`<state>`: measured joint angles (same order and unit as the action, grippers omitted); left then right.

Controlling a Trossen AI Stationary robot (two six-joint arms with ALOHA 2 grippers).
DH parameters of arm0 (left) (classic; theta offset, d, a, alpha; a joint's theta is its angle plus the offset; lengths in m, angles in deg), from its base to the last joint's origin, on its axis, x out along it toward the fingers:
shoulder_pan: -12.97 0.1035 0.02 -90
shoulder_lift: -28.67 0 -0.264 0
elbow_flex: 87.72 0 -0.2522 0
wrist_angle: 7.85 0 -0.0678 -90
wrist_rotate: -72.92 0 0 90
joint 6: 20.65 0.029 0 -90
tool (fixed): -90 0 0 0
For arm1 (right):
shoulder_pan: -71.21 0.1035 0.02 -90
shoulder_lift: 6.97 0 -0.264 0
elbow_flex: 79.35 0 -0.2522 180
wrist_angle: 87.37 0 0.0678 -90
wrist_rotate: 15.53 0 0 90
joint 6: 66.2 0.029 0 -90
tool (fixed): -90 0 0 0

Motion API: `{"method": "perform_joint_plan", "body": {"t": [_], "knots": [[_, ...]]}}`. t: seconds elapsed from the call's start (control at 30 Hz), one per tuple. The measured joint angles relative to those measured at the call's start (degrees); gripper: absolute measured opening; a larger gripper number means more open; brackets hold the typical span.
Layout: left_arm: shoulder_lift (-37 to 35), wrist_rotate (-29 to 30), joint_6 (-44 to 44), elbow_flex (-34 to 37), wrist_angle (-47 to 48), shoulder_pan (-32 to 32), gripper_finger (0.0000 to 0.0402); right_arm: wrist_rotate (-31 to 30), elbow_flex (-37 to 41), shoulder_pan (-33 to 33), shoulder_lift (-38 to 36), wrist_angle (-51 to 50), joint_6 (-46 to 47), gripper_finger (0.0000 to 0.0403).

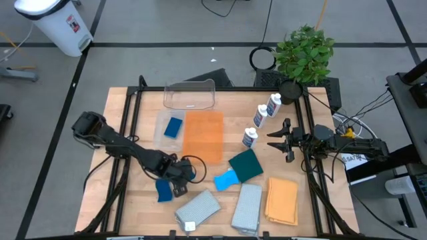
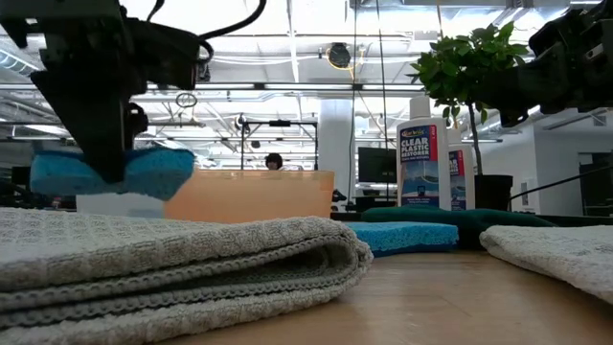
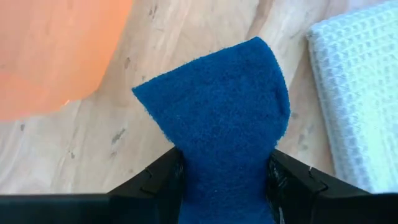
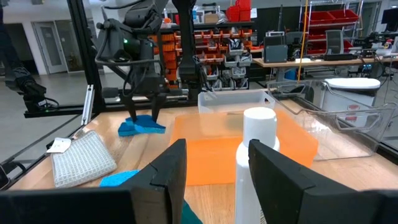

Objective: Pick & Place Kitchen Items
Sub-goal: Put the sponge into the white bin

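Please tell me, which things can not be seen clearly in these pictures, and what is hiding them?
- Left pincer is shut on a blue sponge; left wrist view: the sponge's lower end is cut off by the picture's bottom edge.
- Low view: the grey cloth hides the table behind it.
- Low view: the back bottle is half hidden by the front bottle.
- High view: bottle labels are too small to read.
- Right wrist view: the picture's edge cuts off a bottle before the open right pincer.

Dark jointed arms, black cables

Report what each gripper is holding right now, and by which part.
The left gripper is shut on a blue sponge, pinching its middle, lifted off the table. The right gripper is open and holds nothing.
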<state>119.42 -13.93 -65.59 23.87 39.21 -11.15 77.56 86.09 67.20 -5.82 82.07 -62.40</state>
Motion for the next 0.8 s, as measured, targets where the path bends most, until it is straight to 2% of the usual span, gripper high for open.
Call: {"method": "perform_joint_plan", "body": {"t": [0.27, 0.8], "knots": [[-5.1, 1.0, 2.5, 0.0, 0.0, -2.0, 0.0188, 0.0, 0.0, 0.0, 0.0, 0.0, 0.0, 0.0146], [-16.4, 16.0, 3.3, 0.0, 1.3, -10.6, 0.0188, 0.0, 0.0, 0.0, 0.0, 0.0, 0.0, 0.0146]]}}
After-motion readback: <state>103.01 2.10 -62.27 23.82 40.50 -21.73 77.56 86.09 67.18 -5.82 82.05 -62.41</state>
